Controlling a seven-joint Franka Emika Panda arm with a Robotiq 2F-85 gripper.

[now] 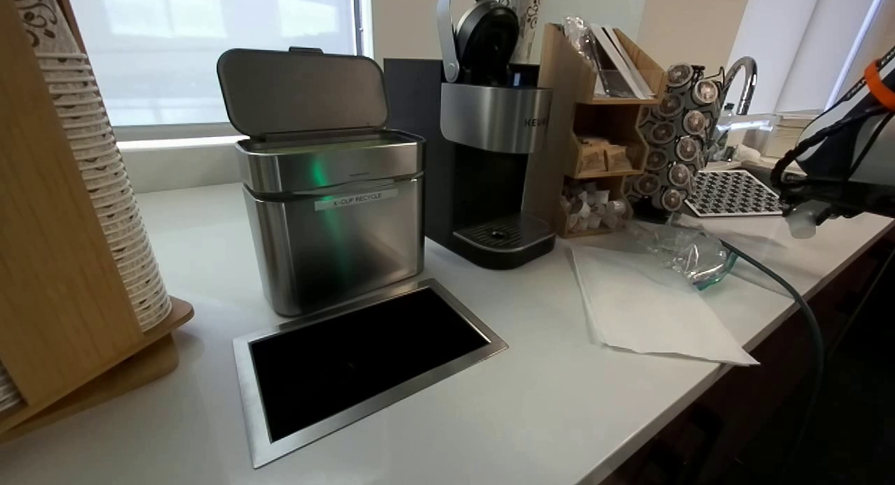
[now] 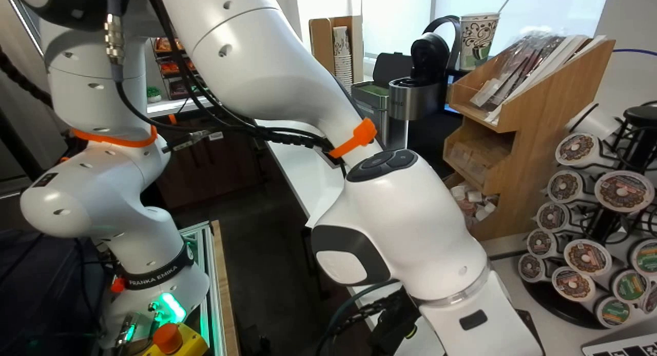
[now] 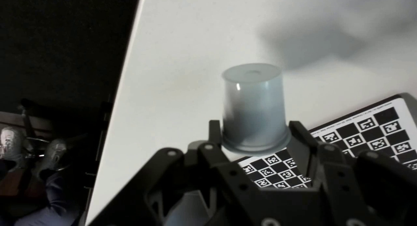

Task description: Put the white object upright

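The white object is a small translucent white cup (image 3: 254,105). In the wrist view its flat closed end faces the top of the picture and its rim sits between my fingertips. My gripper (image 3: 255,131) is shut on it near the rim. In an exterior view the cup (image 1: 802,221) hangs in the air under my dark gripper (image 1: 814,204), above the counter (image 1: 545,401) and apart from it. In an exterior view from behind the arm (image 2: 410,228), the cup is hidden or out of the picture.
A checkerboard (image 3: 355,138) lies on the counter under the gripper. A pod carousel (image 2: 590,233), wooden organizer (image 1: 608,142), coffee maker (image 1: 493,121) and steel bin (image 1: 342,240) stand along the back. A paper sheet (image 1: 650,310), plastic bag (image 1: 689,251) and framed opening (image 1: 259,401) are nearer the edge.
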